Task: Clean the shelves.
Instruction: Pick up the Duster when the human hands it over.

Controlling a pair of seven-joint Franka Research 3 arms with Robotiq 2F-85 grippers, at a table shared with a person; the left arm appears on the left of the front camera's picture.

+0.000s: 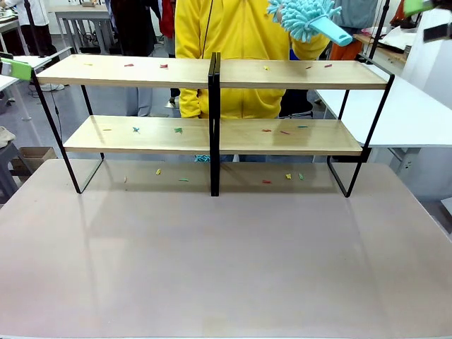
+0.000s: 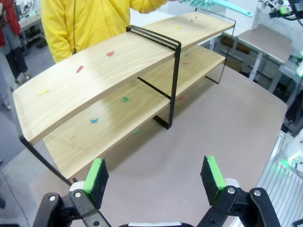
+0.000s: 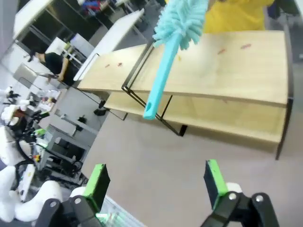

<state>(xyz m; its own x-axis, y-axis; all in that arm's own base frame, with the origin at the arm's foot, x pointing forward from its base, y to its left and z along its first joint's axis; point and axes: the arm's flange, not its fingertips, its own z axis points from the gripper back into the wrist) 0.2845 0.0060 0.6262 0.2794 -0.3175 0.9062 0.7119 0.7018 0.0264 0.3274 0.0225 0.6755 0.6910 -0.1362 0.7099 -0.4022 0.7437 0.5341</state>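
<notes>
**Front view.** The shelves [image 1: 191, 134] are standing across the far half of the table [image 1: 226, 268]. Small coloured scraps [image 1: 163, 66] are lying on both boards and on the table under the lower board. Behind the rack, a person in a yellow top [image 1: 240, 42] is holding up a teal duster [image 1: 307, 18].

**Left wrist view.** The left gripper [image 2: 155, 174] is standing with its jaws apart and nothing between its green pads [image 2: 97, 172]. The shelves [image 2: 118, 71] are lying ahead of the fingers, apart from them. A red scrap [image 2: 110, 53] is resting on the top board. A green scrap [image 2: 125, 99] and a blue scrap [image 2: 93, 120] are resting on the lower board.

**Right wrist view.** The right gripper [image 3: 156, 182] is standing spread wide and empty. The shelves [image 3: 236, 66] are lying ahead of it, apart. The duster [image 3: 165, 61] is hanging ahead of and above the jaws, its handle end pointing down towards them without contact.
</notes>
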